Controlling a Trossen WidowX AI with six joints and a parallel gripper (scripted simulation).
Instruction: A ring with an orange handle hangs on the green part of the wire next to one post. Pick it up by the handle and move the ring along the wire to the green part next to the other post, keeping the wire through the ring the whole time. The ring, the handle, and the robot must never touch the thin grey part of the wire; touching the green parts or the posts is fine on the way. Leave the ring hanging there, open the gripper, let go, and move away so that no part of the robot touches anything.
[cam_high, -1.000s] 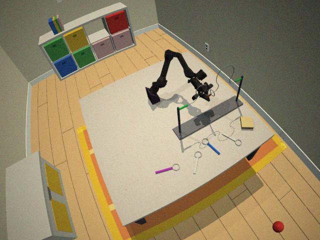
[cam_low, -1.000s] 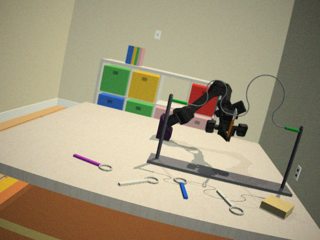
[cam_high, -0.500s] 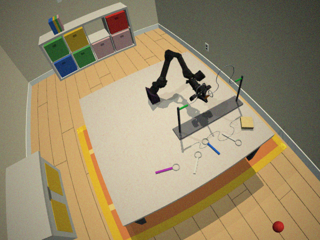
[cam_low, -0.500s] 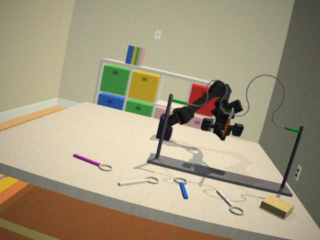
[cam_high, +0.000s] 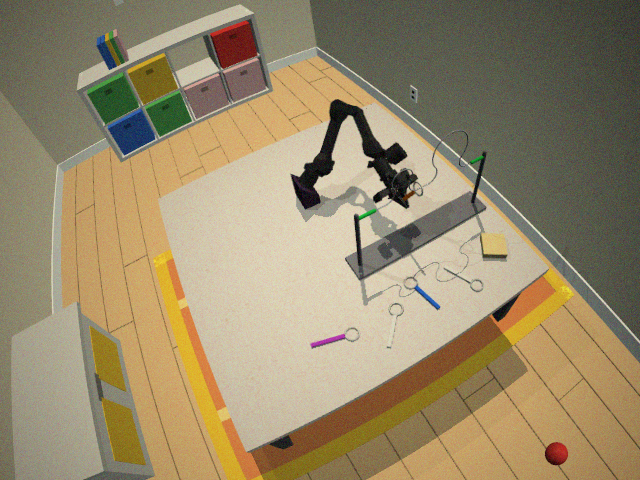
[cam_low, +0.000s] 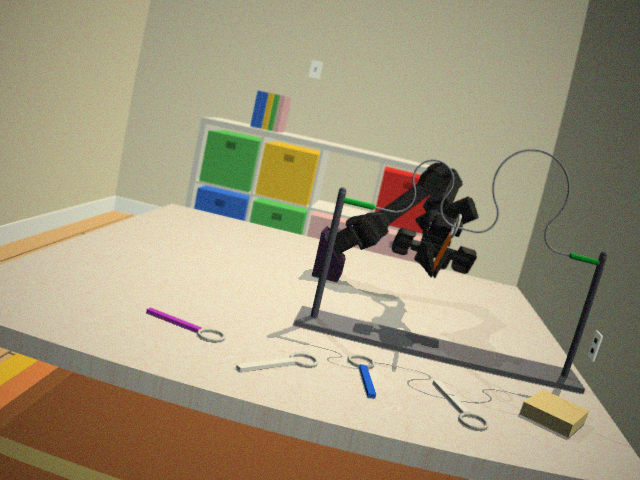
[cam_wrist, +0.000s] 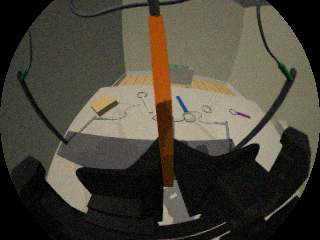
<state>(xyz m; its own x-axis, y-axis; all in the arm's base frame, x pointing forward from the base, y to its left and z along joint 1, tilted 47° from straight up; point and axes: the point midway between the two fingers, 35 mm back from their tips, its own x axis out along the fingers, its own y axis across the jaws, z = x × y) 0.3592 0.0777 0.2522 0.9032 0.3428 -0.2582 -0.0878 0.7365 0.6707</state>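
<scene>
The ring (cam_high: 422, 189) (cam_low: 459, 225) is around the thin grey wire (cam_high: 457, 131) (cam_low: 531, 150) (cam_wrist: 90, 16), at the low stretch between its two tall bends. Whether it touches the wire is too small to tell. The orange handle (cam_high: 409, 195) (cam_low: 442, 250) (cam_wrist: 160, 65) slants down from the ring. My gripper (cam_high: 405, 202) (cam_low: 434, 269) (cam_wrist: 163, 140) is shut on the handle's lower part, below the wire. One green part (cam_high: 367, 214) (cam_low: 359, 203) (cam_wrist: 285, 71) is by the post near the loose rings; the other (cam_high: 477, 159) (cam_low: 584, 258) (cam_wrist: 23, 76) is by the post near the yellow block.
The posts (cam_high: 358, 242) (cam_low: 584, 320) stand on a dark base (cam_high: 439, 223) (cam_low: 491, 356) (cam_wrist: 80, 147). Beyond it lie a yellow block (cam_high: 493, 245) (cam_low: 553, 410) (cam_wrist: 104, 105) and several loose rings with handles, one blue (cam_high: 427, 297) and one magenta (cam_high: 328, 341). My arm reaches in from behind the wire.
</scene>
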